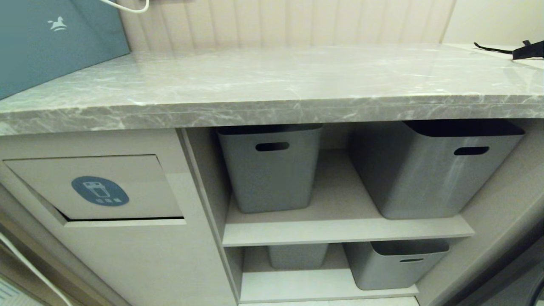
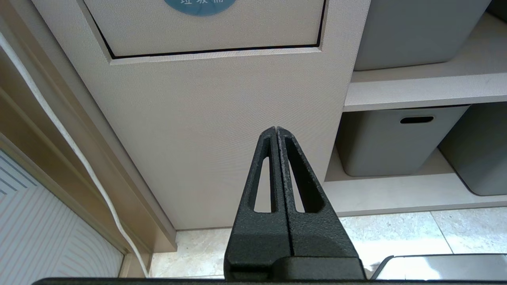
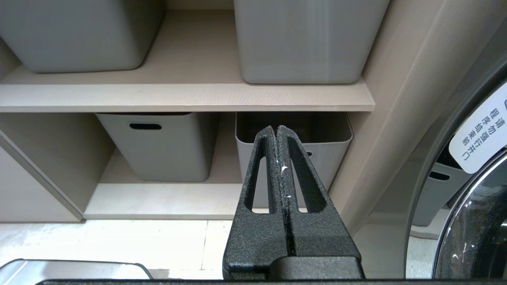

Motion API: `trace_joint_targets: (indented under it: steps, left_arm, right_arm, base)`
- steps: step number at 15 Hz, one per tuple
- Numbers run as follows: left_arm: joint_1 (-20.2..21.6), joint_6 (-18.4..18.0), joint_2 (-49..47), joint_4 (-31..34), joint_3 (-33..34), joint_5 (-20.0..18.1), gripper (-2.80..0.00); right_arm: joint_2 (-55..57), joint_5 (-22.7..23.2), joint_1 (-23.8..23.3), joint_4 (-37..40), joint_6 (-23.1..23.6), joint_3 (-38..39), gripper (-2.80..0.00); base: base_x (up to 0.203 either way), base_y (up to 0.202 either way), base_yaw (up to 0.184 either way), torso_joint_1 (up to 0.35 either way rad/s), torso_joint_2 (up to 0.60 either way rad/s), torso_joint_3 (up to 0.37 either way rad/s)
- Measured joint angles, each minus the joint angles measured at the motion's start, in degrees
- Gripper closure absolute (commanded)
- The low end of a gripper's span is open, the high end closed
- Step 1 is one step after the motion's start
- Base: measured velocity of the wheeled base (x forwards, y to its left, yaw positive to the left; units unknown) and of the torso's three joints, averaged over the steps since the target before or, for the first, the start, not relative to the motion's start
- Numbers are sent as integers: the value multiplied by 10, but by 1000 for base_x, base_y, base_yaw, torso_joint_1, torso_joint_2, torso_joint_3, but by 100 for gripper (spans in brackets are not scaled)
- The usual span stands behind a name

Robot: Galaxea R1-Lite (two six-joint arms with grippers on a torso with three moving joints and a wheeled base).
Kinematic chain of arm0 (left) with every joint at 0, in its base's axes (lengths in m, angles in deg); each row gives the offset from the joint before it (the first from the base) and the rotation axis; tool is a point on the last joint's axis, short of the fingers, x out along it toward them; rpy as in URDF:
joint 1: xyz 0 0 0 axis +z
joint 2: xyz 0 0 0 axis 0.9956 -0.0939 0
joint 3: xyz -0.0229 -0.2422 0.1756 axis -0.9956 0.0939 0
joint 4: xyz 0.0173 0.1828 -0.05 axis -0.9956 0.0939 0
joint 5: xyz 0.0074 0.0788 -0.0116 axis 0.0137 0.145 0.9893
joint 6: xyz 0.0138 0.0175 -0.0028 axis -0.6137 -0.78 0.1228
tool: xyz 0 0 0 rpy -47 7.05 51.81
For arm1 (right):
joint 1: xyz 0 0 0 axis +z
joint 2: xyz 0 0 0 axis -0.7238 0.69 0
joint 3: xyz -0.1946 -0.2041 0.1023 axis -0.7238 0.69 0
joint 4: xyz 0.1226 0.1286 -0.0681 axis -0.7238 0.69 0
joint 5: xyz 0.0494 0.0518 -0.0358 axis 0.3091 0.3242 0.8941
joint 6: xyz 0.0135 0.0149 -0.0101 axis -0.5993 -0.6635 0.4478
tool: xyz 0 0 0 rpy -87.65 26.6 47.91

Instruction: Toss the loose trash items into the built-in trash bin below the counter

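Grey marble counter: the long veined stone slab (image 1: 272, 80) fills my head view; I see no teal wrapper scraps anywhere on it, nor in either wrist view.
Cut off at left: a large teal box with a white horse logo (image 1: 51, 38) runs out of frame, and a white cable (image 1: 127, 6) loops at the top edge.
Cut off at right: a black strap-like object (image 1: 527, 50) lies on the slab's far corner; I cannot tell what it is.
Trash bin: the beige cabinet front with a rectangular flap and blue oval icon (image 1: 100, 191) sits below the slab on the left; a dark gap shows along the flap's lower edge.
Storage bins: grey plastic bins with handle slots (image 1: 272, 168) stand on two shelves right of the bin; their insides are hidden from me.
Left gripper: the black fingers (image 2: 276, 130) are pressed together and hold nothing, hanging low before the cabinet panel beneath the flap, above pale floor tile.
Right gripper: its black fingers (image 3: 276, 130) are likewise pressed together and empty, facing the lower shelf.
Arms: neither appears in my head view.
Far right: a round glass appliance door with a white label (image 3: 483, 130) is only partly visible.
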Motion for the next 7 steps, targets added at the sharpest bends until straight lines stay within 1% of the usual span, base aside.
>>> trace_joint_targets:
  steps: [7]
  left_arm:
    - [0, 0, 0, 0, 0, 0, 0]
  right_arm:
    - [0, 0, 0, -1, -1, 0, 0]
  base:
    - [0, 0, 0, 0, 0, 0]
